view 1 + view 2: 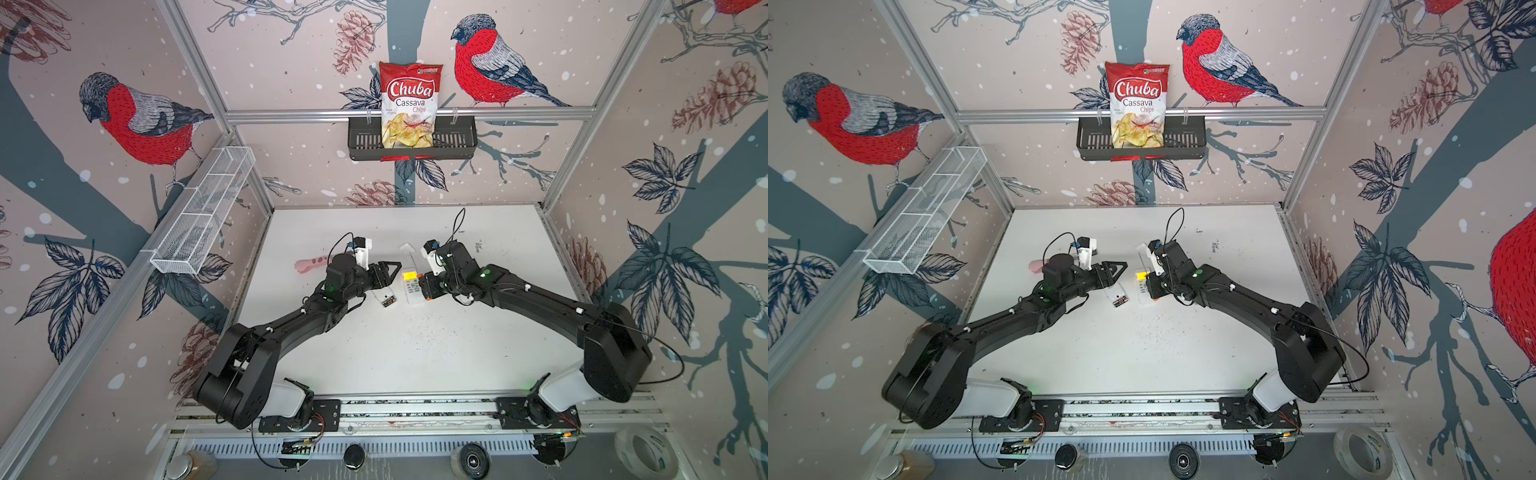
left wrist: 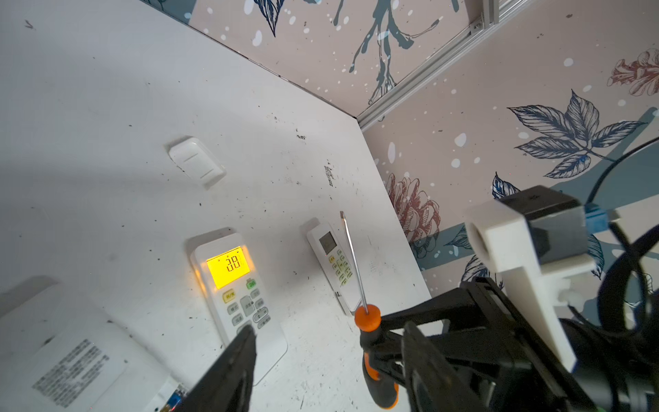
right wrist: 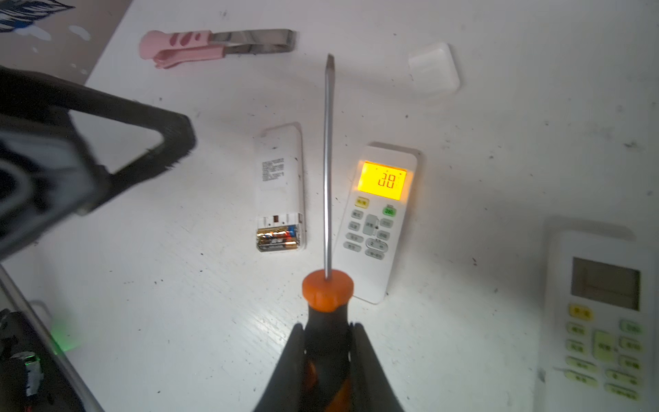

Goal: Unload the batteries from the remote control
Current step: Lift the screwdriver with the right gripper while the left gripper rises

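Observation:
A white remote control (image 3: 280, 178) lies face down with its battery bay uncovered. Two black and gold batteries (image 3: 278, 240) sit side by side in the bay; in both top views they show at mid-table (image 1: 388, 301) (image 1: 1120, 302). My right gripper (image 3: 328, 342) is shut on the black-and-orange handle of a screwdriver (image 3: 326, 160), whose shaft hangs in the air between this remote and a lit one (image 3: 378, 221). My left gripper (image 2: 328, 356) (image 1: 397, 266) is open and holds nothing, hovering just behind the face-down remote.
The lit remote (image 1: 411, 284) has a glowing yellow screen. A third remote (image 3: 602, 321) lies near the right arm. A loose white battery cover (image 1: 407, 248) and pink-handled tongs (image 1: 309, 266) lie further back. A chips bag (image 1: 409, 104) stands in a wall basket.

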You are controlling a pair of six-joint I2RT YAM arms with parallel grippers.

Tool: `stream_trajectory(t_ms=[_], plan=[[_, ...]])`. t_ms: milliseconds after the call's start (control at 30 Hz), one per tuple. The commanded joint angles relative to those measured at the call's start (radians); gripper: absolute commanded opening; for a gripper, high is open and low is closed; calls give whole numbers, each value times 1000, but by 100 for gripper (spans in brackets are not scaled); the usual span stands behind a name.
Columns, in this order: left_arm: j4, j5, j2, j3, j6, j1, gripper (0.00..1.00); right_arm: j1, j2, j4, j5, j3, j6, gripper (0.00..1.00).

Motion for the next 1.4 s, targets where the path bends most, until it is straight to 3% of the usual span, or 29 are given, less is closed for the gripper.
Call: stream_trajectory(t_ms=[0, 433, 667, 800, 967, 1033, 1167, 1367], plan=[[117, 54, 45, 8, -31, 1, 61, 17, 16, 37, -45, 26, -47, 12], [228, 76, 167, 45, -91, 1, 49, 46, 89, 27, -53, 92, -74, 12], [253, 86, 201, 53, -109, 1, 22, 55, 89, 24, -32, 100, -82, 12], [265, 88, 204, 52, -118, 1, 18, 54, 88, 23, -17, 98, -82, 12], [256, 83, 192, 53, -118, 1, 1, 55, 87, 30, -9, 92, -79, 14], [249, 79, 188, 52, -117, 1, 0, 55, 87, 32, -5, 90, -77, 15], [245, 73, 179, 53, -120, 1, 0, 50, 84, 43, -2, 86, -75, 23], [240, 43, 159, 53, -126, 5, 0, 0, 39, 120, -98, 38, -57, 55]])
